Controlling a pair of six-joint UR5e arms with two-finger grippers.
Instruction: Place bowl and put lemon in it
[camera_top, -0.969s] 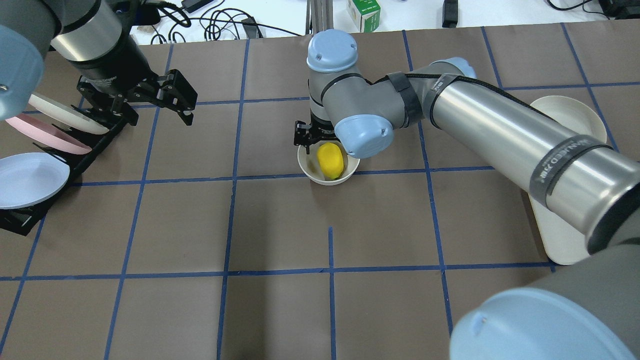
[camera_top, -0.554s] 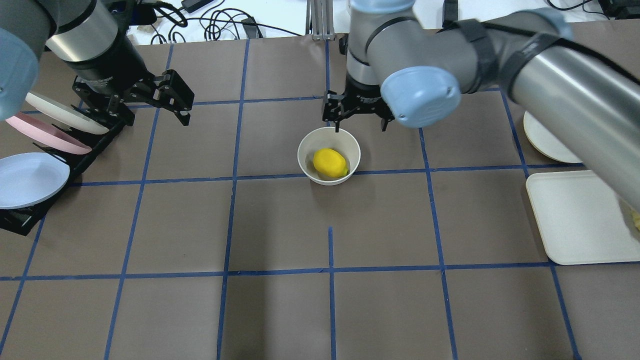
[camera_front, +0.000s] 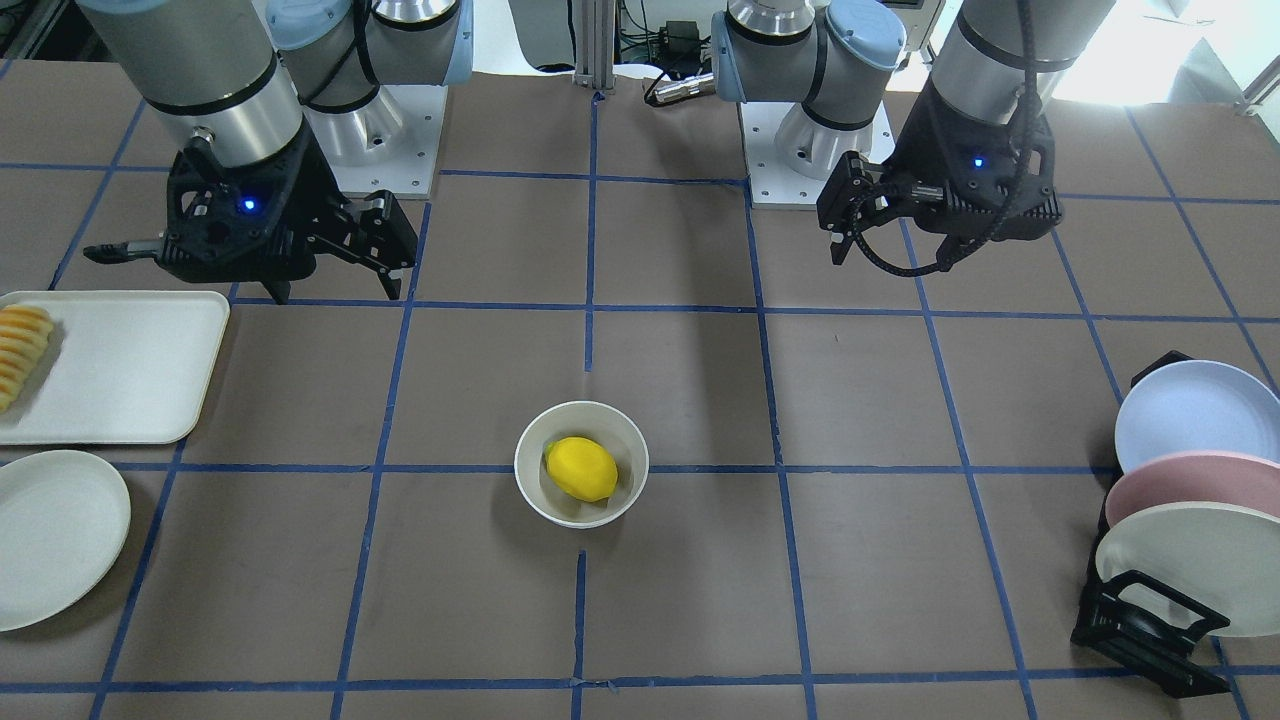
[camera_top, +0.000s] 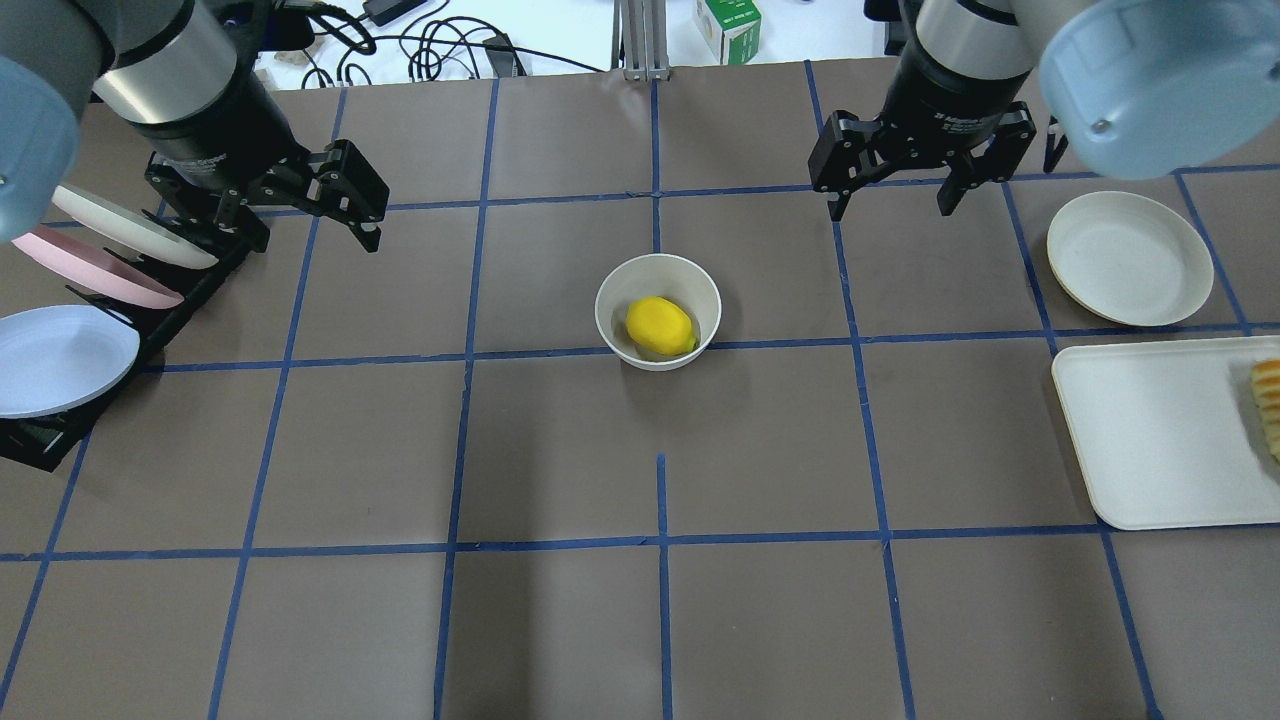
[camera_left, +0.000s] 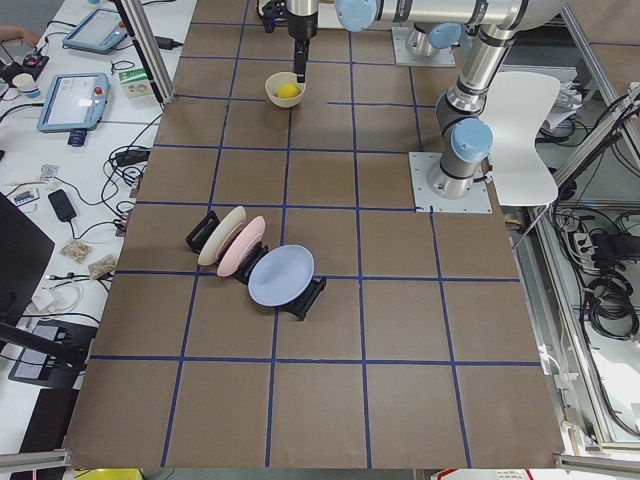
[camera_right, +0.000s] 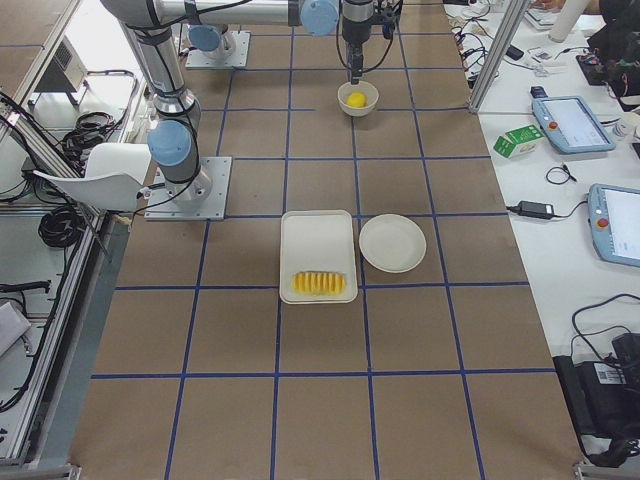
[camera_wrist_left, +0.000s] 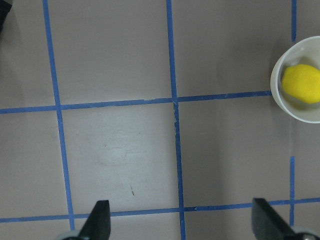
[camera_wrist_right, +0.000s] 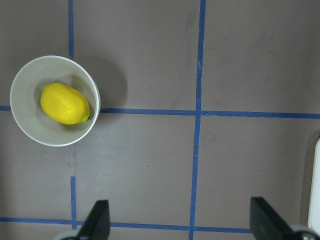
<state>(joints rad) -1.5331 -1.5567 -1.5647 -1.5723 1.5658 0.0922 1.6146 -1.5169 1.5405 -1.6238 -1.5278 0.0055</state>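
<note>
Now the lemon (camera_top: 660, 326) sits in the bowl (camera_top: 612, 290) in the middle of the table (camera_top: 560, 450). The left gripper (camera_top: 315, 228) and the right gripper (camera_top: 890, 205) hang wide apart, empty. The right wrist view shows the whole bowl; the left one shows half.

The lemon (camera_top: 660, 326) lies in the bowl (camera_top: 612, 290), which stands near the middle of the table (camera_top: 560, 450). On the robot's right lie a tray (camera_top: 1150, 430) — a ridged bread roll at its outer edge — and, just beyond it, a plate (camera_top: 1130, 258). On the robot's left, a rack (camera_top: 35, 440) holds three plates (camera_top: 60, 355) on edge — well apart from the bowl.
</note>
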